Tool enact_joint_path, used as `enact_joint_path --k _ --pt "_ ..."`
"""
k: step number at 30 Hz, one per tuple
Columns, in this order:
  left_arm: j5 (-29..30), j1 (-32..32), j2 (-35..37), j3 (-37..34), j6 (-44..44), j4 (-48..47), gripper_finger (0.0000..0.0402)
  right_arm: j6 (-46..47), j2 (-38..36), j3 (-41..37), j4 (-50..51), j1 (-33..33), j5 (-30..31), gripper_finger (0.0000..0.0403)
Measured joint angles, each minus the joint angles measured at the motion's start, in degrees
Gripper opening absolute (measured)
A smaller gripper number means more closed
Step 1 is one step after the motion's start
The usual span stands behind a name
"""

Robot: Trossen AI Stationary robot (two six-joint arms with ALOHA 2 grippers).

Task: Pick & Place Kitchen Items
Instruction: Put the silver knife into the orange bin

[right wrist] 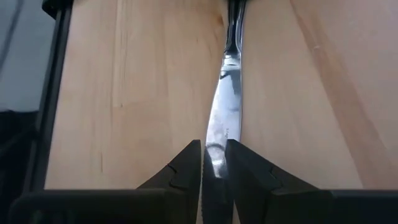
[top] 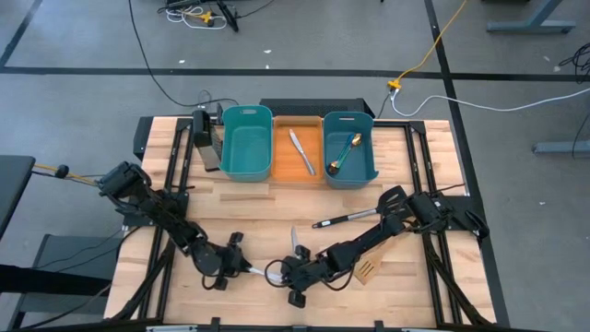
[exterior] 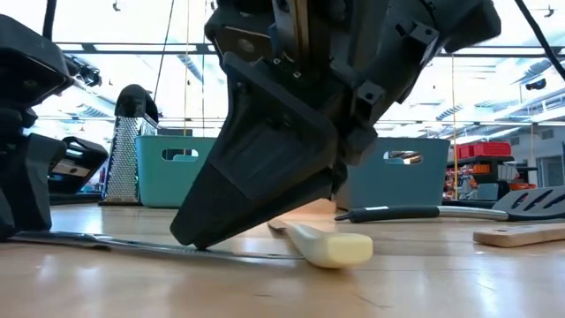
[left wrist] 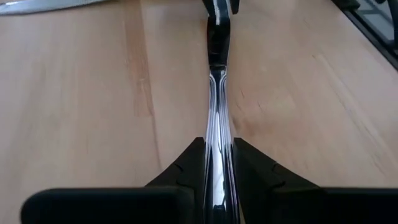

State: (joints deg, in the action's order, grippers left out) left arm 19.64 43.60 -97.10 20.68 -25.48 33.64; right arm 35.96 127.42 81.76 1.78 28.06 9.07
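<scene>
Near the front edge of the table (top: pixel 240 212), a silver knife (top: pixel 259 271) lies flat between the two grippers, and both arms have hold of it at once. The left gripper (top: pixel 241 267) is clenched on the handle end: in the left wrist view the polished handle (left wrist: pixel 217 143) runs straight out between the two dark fingers (left wrist: pixel 183 168), which press on it from either side. The right gripper (top: pixel 277 273) is clenched on the blade end: in the right wrist view the blade (right wrist: pixel 222 118) passes between its fingers (right wrist: pixel 183 165) in the same way, narrowing to the handle farther off, where the other arm's gripper meets it. In the low view the knife (exterior: pixel 132 245) shows as a thin dark line along the wood, with the right gripper (exterior: pixel 199 240) touching down on it. Just behind that gripper lies a pale utensil handle (exterior: pixel 327 246), seen from above as a short light piece (top: pixel 297 242) close to the right arm. To the right, a black slotted spatula (top: pixel 355 216) rests on the table, partly under the right arm, and a wooden spatula (top: pixel 366 270) lies nearer the front. At the far side stand a teal bin (top: pixel 247 144), an orange bin (top: pixel 297 166) holding another silver knife (top: pixel 302 152), and a second teal bin (top: pixel 351 149) holding spoons (top: pixel 345 153). A metal grater (exterior: pixel 128 159) stands left of the bins.
</scene>
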Motion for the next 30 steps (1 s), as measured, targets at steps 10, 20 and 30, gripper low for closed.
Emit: enact_joint_path --k 10,20,30 --pt "-6.07 -3.94 -0.07 -0.08 -2.09 2.24 0.0068 -0.35 0.09 3.12 9.21 1.03 2.13 0.0089" --pt "-6.42 -5.20 -0.30 -0.12 -0.47 6.94 0.0005 -0.28 0.52 3.07 8.92 1.33 2.26 0.0089" --pt "-5.78 -5.14 -0.24 -0.06 2.00 6.74 0.0015 0.49 0.58 3.07 9.11 1.36 3.56 0.0089"
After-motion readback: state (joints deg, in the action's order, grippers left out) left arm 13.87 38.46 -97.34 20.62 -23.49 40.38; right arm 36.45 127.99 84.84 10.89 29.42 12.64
